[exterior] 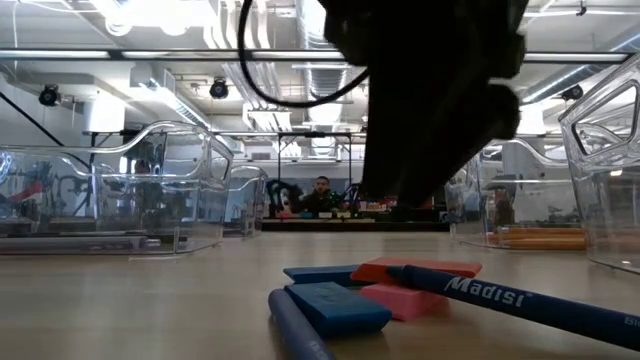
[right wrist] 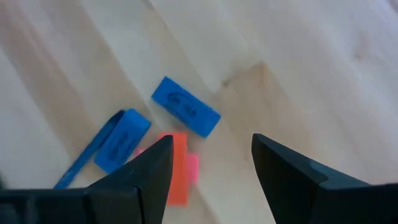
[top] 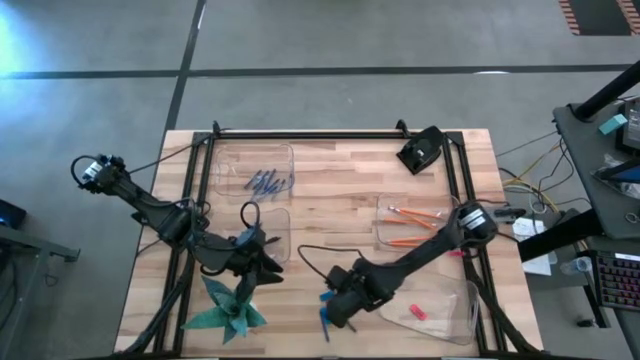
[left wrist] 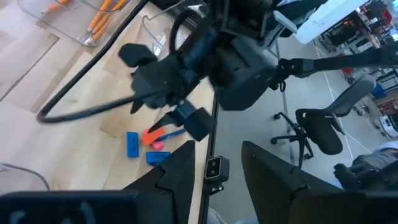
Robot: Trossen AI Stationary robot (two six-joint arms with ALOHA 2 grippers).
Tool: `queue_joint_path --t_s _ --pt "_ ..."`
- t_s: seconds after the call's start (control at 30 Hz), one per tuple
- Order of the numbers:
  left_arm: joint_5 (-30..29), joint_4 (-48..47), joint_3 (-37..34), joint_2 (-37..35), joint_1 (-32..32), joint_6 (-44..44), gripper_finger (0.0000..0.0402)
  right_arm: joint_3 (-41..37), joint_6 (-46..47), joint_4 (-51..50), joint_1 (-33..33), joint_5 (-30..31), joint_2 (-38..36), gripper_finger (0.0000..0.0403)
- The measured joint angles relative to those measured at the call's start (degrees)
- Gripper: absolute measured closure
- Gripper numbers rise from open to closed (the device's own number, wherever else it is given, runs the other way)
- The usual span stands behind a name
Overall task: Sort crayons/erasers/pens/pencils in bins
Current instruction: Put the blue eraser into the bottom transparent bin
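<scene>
Directly beneath the spread right tool (right wrist: 208, 168) lie erasers (right wrist: 185, 114).

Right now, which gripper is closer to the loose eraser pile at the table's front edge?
Right. The right gripper hangs open directly over the erasers, fingers straddling them. The left gripper sits farther off, to the pile's left, beside a bin.

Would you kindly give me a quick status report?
Right gripper open above blue and pink block erasers. Left gripper idle, nothing held. Blue stick lies across erasers.
</scene>
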Motion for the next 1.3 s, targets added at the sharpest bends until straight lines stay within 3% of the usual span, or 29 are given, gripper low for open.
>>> queue_joint_path --t_s 0.07,0.3,0.47,1.13,1.3 --pt "0.01 0.00 -0.03 0.00 0.00 0.01 0.0284 -0.01 -3.82 1.29 -0.42 0.06 0.86 0.0195" --pt "0.02 -0.06 -0.11 0.00 0.00 0.28 0.0284 -0.02 -29.82 5.06 -0.58 -0.34 1.23 0.0196" --pt "0.04 -0.04 -0.11 0.00 0.00 0.44 0.0284 -0.02 -38.25 8.76 -0.75 -0.31 1.30 0.0196" --pt "0.04 -0.07 -0.20 0.00 -0.04 0.50 0.0284 -5.08 -40.88 16.08 -2.16 -0.39 1.30 0.0198" --pt "0.03 -0.08 -0.22 0.00 -0.02 0.48 0.0284 -6.38 -40.87 17.37 -2.33 -3.24 2.92 0.0198"
